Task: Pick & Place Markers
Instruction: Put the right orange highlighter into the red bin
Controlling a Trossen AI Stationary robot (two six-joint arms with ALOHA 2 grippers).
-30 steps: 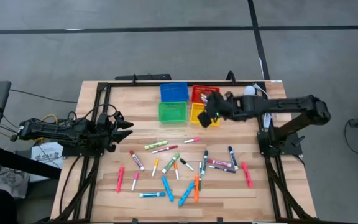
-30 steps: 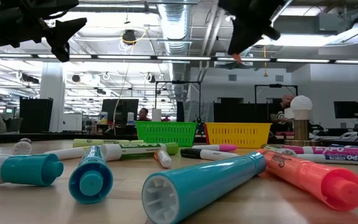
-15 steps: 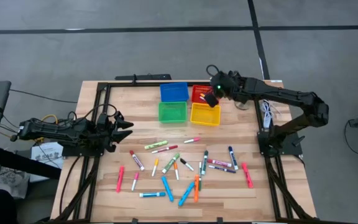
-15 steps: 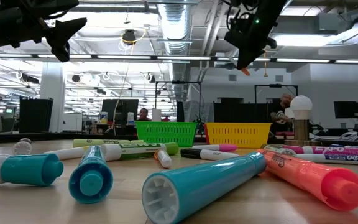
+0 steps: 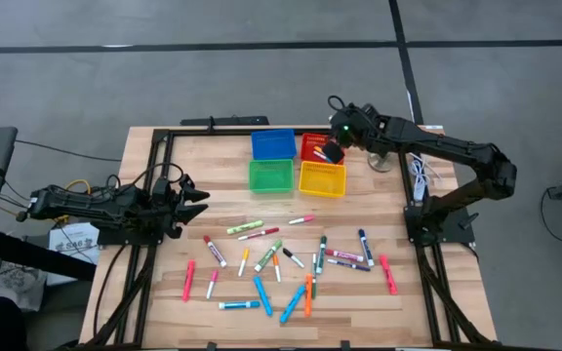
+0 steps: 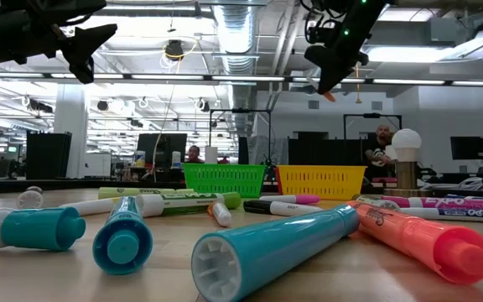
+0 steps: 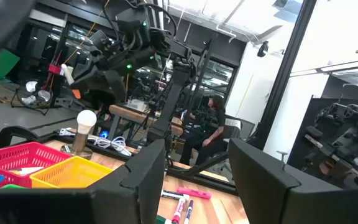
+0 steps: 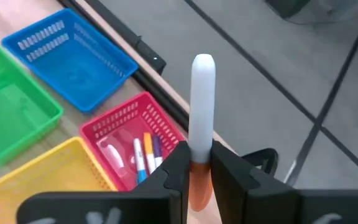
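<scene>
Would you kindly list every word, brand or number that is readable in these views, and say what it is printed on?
"EXPO": on the white-bodied marker pen lying at the right of the low view.
Print on the coral marker barrel beside it: too blurred to read.
Markers seen from above: any print too small to read.
Coloured plastic bins: no text visible.

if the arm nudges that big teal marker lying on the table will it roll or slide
Probably roll: the teal marker has a round barrel lying flat on the smooth wooden table. It looks stiff and light, so a light nudge may move it, likely into the pink marker beside it.
</scene>
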